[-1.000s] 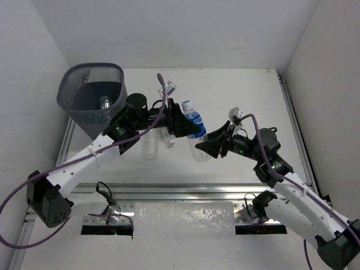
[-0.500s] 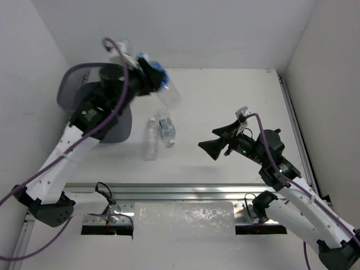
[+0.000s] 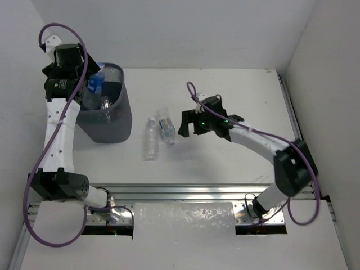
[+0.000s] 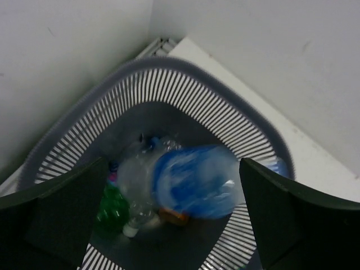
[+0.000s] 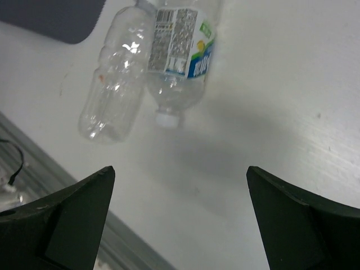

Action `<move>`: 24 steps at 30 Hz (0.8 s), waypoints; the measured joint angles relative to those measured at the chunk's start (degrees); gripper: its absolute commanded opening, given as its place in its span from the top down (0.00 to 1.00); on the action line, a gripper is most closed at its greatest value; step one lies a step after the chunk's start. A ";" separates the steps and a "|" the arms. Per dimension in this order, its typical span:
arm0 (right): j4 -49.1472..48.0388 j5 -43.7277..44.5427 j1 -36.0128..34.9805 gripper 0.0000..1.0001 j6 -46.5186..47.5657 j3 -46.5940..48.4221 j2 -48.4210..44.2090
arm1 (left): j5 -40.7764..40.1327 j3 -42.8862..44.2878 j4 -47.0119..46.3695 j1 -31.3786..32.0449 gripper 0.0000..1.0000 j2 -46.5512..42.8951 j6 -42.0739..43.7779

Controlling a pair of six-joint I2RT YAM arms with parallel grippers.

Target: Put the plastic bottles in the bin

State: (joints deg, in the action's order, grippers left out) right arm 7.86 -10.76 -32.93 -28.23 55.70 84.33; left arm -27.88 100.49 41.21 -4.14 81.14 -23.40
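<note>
left arm has swung up from the table right of the round dark grey wire-mesh bin point(image 3: 111, 128) and now sits above the bin's mouth. left gripper point(image 4: 173, 166) is let go: fingers spread wide, and the blue-labelled clear plastic bottle point(image 4: 194, 181) it was carrying hangs between them, touching neither. it's motion-blurred inside the bin's rim, so i read it as mid-drop, not yet settled. below it in the bin are a green plastic bottle point(image 4: 109, 205), a clear one with a white cap point(image 4: 135, 218) and something orange, too hidden to call. meanwhile the right arm has reached out toward the bin side; right gripper point(image 5: 180, 169) is empty, fingers wide, hovering over the white table point(image 5: 292, 101) just short of the two leftovers. those are a clear unlabelled plastic bottle point(image 3: 150, 138) and a clear plastic bottle with a white and blue label point(image 3: 166, 127), lying side by side and touching, just right of the bin. what it means: one more bottle is in or about to be, two remain in view, and the right gripper looks lined up for the labelled one, its white cap pointing at the fingers. they lie close, so grabbing one may nudge the other.
</note>
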 measured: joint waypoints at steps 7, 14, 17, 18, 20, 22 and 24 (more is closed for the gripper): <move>5.27 4.24 -4.52 0.01 1.97 24.02 27.78 | 7.23 -4.28 2.29 -0.11 0.00 -2.64 0.68; 10.23 8.68 -7.08 0.45 5.27 37.70 42.91 | 18.56 -13.38 0.39 0.13 0.00 -18.16 1.49; 9.92 10.01 -7.30 0.67 5.86 36.85 43.58 | 25.90 -16.81 -1.64 0.35 0.00 -22.80 1.05; 7.96 11.17 -7.41 0.67 5.84 34.95 42.27 | 29.16 -18.12 -2.62 0.59 0.00 -23.98 0.72; 4.76 13.70 -7.37 0.69 5.49 27.02 37.16 | 35.30 -21.20 -4.92 2.47 0.00 -26.01 -0.07; 1.97 15.63 -7.30 0.70 5.01 15.08 29.00 | 39.17 -24.65 -7.87 6.97 0.00 -27.12 -1.22; -0.09 17.35 -7.21 0.71 4.37 2.16 16.87 | 43.34 -28.44 -11.32 13.31 0.00 -27.26 -2.60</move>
State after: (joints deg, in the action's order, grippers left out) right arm 7.77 6.59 -40.14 -23.86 57.87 101.21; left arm 15.46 72.05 29.89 9.17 53.89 -26.00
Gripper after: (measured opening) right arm 0.590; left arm 0.996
